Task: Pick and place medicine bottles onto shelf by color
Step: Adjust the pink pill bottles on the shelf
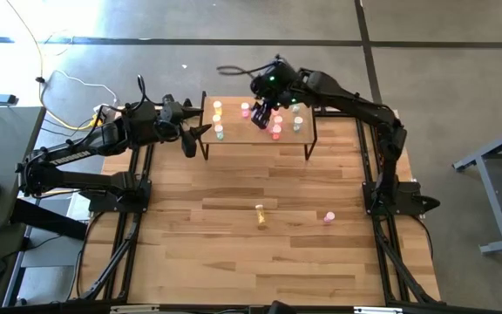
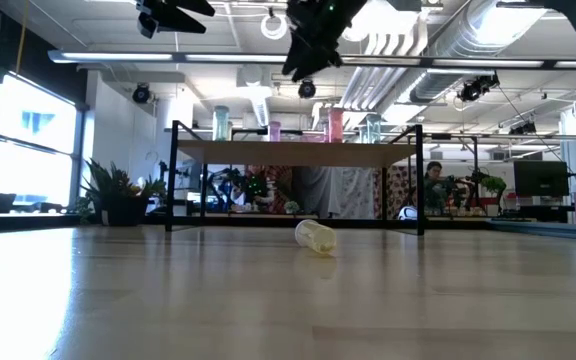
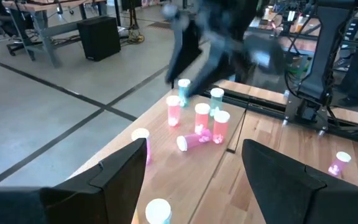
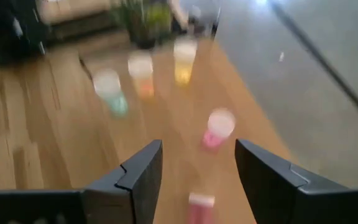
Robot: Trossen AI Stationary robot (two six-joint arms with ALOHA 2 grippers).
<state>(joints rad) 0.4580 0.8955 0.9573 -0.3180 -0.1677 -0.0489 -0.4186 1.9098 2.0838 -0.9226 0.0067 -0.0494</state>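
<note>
The shelf [image 1: 234, 144] stands at the table's far side with several medicine bottles upright on its top: pink [image 3: 202, 117], green [image 3: 217, 99], yellow [image 4: 184, 59]. One pink bottle [image 3: 191, 141] lies on its side there. My right gripper [image 4: 197, 144] hovers open above the shelf's middle [image 1: 262, 115], a pink bottle [image 4: 218, 127] on the shelf ahead of its fingers. My left gripper [image 3: 194, 146] waits open at the shelf's left end [image 1: 197, 133]. On the table, a yellow bottle [image 2: 316, 237] lies on its side and a pink one [image 1: 329, 217] stands upright.
The shelf's thin black legs [image 2: 174, 175] stand at its corners. The table's near half is bare wood apart from the two loose bottles. Both arms' bases [image 1: 390, 196] sit at the table's left and right edges.
</note>
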